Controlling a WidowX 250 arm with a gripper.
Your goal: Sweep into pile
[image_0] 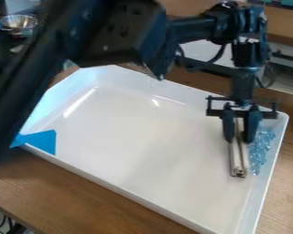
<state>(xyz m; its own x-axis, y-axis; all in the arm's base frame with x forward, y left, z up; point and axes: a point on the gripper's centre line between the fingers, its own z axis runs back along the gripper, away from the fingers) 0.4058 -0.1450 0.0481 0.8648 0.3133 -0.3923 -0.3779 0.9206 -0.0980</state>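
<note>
Brown wooden table [82, 192] holds a shallow white tray [130, 132]. Black two-finger gripper [239, 140] clamps a narrow beige bar [237, 165] beside bluish translucent bits [259, 148]

We see the tray [112, 187] run off the bottom edge, its near corner cut away. The gripper [239, 136] hides part of the bar [237, 167] from us, and we cannot tell single blurred bits apart in the bluish pile [261, 148].

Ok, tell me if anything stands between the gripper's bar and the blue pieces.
Nothing visible does: the bar held in the gripper has the blue pieces right beside it, between it and the tray wall.
</note>
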